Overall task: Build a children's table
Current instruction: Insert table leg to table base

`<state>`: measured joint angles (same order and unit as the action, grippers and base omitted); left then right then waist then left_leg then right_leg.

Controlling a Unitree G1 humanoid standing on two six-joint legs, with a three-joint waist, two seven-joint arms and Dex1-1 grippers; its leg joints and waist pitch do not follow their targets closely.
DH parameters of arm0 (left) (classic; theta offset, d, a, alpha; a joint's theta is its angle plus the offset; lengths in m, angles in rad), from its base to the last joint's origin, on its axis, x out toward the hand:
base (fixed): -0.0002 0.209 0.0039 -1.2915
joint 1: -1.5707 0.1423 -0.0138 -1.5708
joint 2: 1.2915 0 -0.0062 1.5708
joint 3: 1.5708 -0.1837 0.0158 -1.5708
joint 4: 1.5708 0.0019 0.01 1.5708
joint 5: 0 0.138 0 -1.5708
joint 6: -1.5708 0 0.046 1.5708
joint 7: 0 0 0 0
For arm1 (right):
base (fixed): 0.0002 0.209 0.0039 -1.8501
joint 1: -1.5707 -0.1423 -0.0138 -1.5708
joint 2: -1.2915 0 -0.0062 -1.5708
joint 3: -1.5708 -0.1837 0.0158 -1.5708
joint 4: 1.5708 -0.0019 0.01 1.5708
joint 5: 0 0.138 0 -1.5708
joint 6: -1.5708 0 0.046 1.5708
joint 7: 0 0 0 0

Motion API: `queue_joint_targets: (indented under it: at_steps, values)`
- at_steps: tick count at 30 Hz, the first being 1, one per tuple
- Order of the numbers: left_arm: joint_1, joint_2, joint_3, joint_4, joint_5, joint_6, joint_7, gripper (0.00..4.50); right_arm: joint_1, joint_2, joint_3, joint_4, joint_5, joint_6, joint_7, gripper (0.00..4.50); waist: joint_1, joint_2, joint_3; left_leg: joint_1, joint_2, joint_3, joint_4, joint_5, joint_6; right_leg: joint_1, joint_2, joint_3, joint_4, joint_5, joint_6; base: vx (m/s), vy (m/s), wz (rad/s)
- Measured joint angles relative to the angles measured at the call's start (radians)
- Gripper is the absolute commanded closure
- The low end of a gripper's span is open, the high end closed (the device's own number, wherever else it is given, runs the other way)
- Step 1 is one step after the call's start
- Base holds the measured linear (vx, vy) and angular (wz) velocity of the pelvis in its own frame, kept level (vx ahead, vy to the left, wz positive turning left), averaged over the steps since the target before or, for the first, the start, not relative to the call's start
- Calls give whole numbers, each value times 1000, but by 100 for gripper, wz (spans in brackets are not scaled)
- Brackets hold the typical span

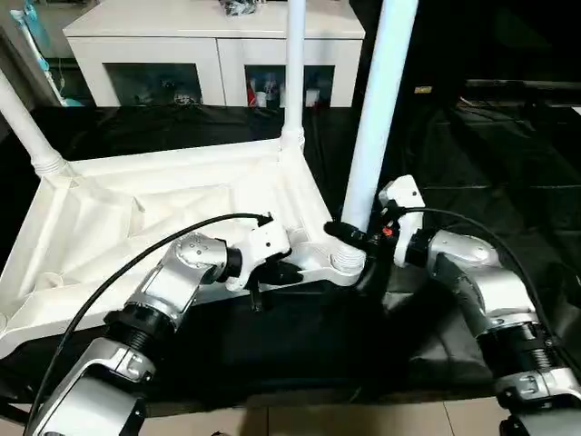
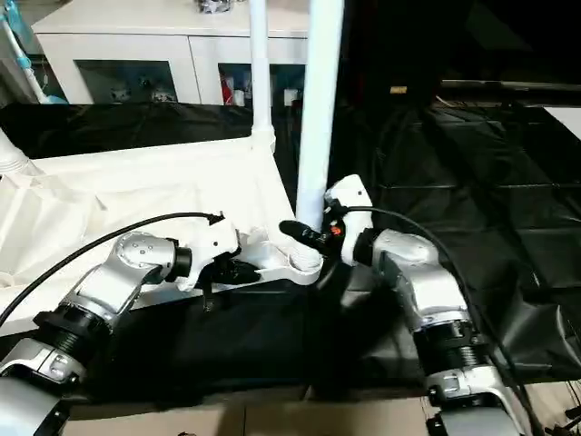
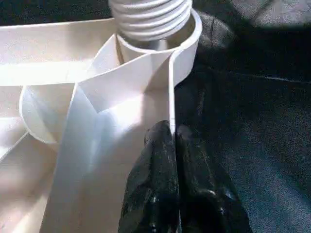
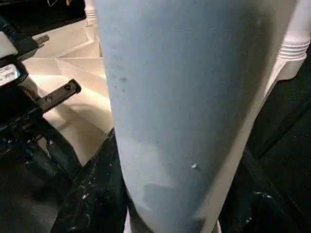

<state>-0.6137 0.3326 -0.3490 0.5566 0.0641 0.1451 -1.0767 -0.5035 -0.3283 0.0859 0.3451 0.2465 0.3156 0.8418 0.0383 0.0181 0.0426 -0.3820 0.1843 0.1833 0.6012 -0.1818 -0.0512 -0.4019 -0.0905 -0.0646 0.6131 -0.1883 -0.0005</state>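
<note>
The children's table top (image 1: 136, 218) lay upside down on the black-covered surface (image 1: 508, 173). The right tool (image 1: 352, 245) clasped a white leg (image 1: 372, 127) standing in the near corner socket (image 1: 345, 263), while the left tool (image 3: 170, 179) pinched shut on the top's rim (image 3: 171, 92) beside it.

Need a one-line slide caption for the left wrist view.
Left gripper shut on the rim of the upturned table top, just below the corner socket holding a threaded leg.

Right of the upturned white plastic ribbed tabletop (image 1: 172, 204), black-draped bench (image 1: 490, 173) lies open; upright white tube legs (image 1: 295, 68) stand in the tabletop's corners.
</note>
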Motion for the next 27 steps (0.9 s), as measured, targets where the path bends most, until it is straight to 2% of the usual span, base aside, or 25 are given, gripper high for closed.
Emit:
queue_joint_targets:
  at_steps: [9, 17, 24, 27]
  values:
    - [-10, -1, -3, 19, 0, -14, -1, 450, 3, 14, -1, 1, 18, 28, 7, 262, 1, 0, 0, 0, 0, 0, 0, 0, 0, 0, 0, 0, 1, 0, 0, 0, 0, 0]
    - [-13, -1, -3, 37, 1, -14, 1, 450, -21, 44, -20, 99, 17, -25, 2, 263, -2, 1, 0, 9, 0, 0, 0, 0, -1, 6, 0, 0, 1, 0, -1, 0, 0, 0]
    - [-16, -1, -3, 47, 1, -21, 10, 450, -46, 64, -33, 163, 22, -49, 2, 263, -4, 1, 0, 11, 0, 0, 0, 0, -1, 8, 0, 0, 1, 1, -1, 0, 0, 0]
    - [-39, 2, -3, 85, -1, -37, -12, 450, -91, 74, -38, 234, 22, -58, 29, 264, -7, 2, 0, 12, 0, 0, 0, 0, -1, 8, 0, 0, 1, 3, -4, 0, 0, 0]
